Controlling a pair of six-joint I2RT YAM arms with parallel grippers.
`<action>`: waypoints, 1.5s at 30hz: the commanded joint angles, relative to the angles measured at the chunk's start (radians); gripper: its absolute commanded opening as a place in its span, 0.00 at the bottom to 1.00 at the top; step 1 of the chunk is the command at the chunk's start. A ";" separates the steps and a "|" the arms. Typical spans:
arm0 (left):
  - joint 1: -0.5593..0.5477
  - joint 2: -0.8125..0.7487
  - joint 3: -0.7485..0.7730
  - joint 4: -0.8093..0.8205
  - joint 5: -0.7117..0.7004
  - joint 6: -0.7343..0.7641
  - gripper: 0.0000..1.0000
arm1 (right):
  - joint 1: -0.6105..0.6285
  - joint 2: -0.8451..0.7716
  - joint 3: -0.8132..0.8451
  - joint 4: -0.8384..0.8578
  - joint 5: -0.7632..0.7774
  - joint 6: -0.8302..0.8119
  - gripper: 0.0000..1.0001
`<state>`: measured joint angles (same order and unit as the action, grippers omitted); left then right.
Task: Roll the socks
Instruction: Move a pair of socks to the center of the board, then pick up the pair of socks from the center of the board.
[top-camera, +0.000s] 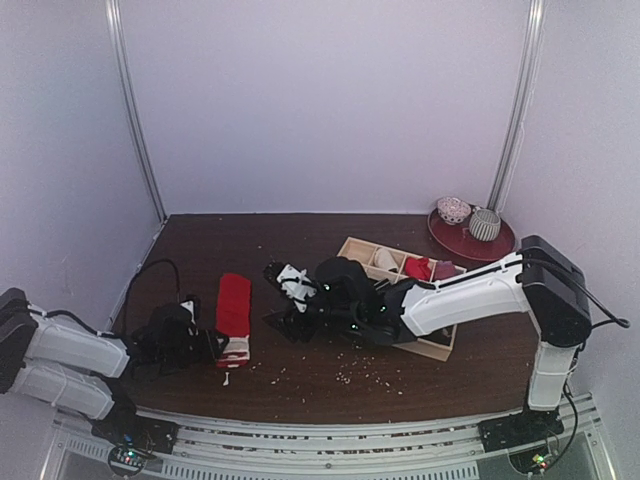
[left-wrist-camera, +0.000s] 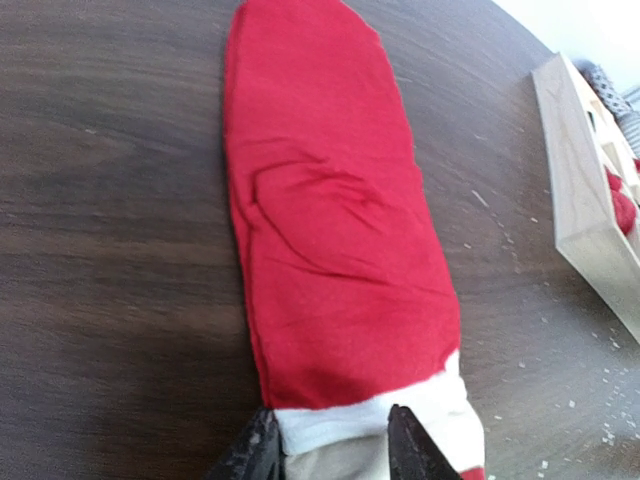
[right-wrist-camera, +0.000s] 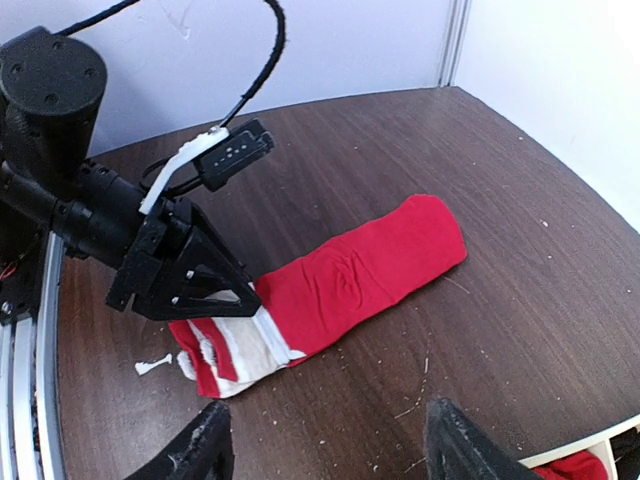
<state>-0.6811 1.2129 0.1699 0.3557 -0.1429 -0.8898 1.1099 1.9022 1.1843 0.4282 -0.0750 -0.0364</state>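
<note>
Red sock (left-wrist-camera: 330, 230), white-and-red striped cuff (right-wrist-camera: 225, 352)

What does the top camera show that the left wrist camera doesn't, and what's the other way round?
Only the top view: the left arm and the right arm, with the right claw open. Only the left wrist view: the left claw close up, its fingertips at the white cuff. Both: the red sock lying flat, and the wooden box.

Top overhead, wrists low (share sock (right-wrist-camera: 360, 275)).
</note>
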 joint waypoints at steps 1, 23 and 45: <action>-0.058 0.050 -0.010 0.011 0.091 -0.062 0.37 | -0.002 -0.029 -0.068 -0.021 -0.158 -0.072 0.66; -0.166 -0.368 0.063 -0.393 -0.091 0.020 0.80 | -0.078 0.159 0.171 -0.346 -0.571 -0.620 0.69; -0.166 -0.437 -0.022 -0.310 -0.001 0.193 0.75 | -0.103 0.403 0.327 -0.459 -0.512 -0.615 0.44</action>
<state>-0.8452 0.7681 0.1780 -0.0345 -0.1890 -0.7719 1.0122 2.2833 1.5463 -0.0250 -0.6579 -0.6964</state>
